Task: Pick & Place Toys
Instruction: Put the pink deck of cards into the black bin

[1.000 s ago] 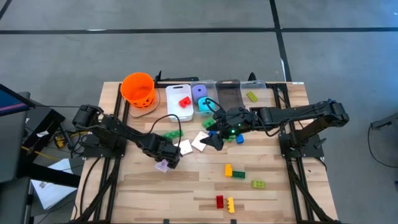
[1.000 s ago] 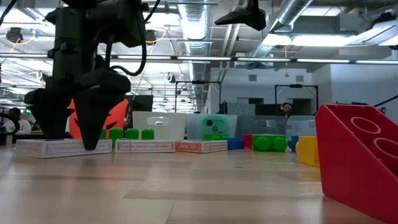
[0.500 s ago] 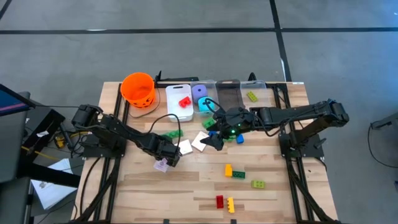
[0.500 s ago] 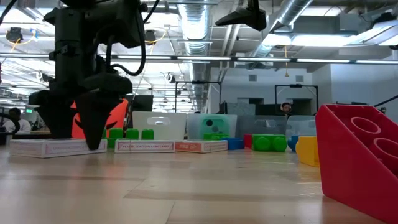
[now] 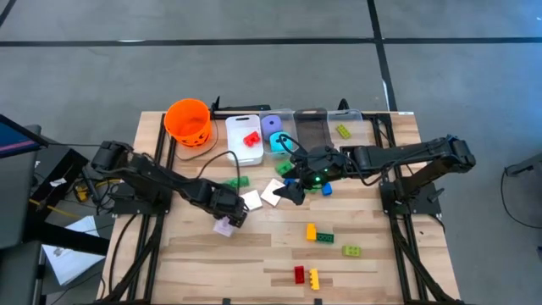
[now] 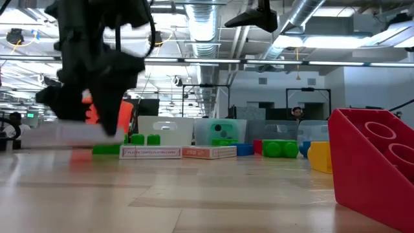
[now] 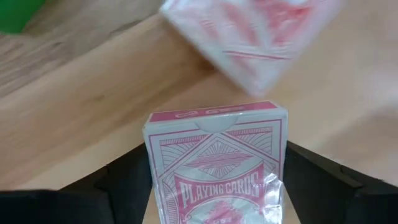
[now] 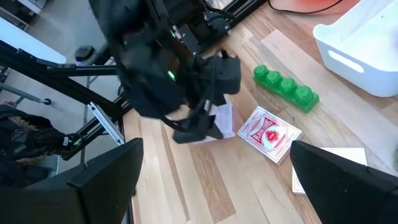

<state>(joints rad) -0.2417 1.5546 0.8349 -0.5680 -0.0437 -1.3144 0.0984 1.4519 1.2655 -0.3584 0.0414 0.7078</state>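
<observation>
The left hand point(image 5: 225, 222) was over the pale wooden surface point(image 5: 254, 254), and its two dark fingers pinched a flat box of playing cards point(image 7: 217, 158), wrapped in shiny film and printed in red and white. In the low view this box point(image 6: 61, 134) appeared lifted clear of the wood. Just beside it, a second card box point(image 5: 251, 200) lay flat, and a long green brick point(image 5: 235, 182) with round studs lay near that one. The right hand point(image 5: 292, 193) hovered over the middle of the surface with its fingers spread wide and nothing between them, close to another white card box point(image 5: 273, 192). Behind the hands, at the far edge, stood a smooth orange bucket point(image 5: 187, 121) and a row of clear plastic bins point(image 5: 292, 129); one white bin point(image 5: 242, 135) held a red piece, and a purple die point(image 5: 271, 124) sat in the next. Nearer the front edge, small studded bricks were scattered well apart from the hands: a yellow one point(image 5: 311, 230) touching a green one point(image 5: 325, 237), a light green one point(image 5: 351, 251), and a red one point(image 5: 299, 274) beside another yellow one point(image 5: 315, 279).
</observation>
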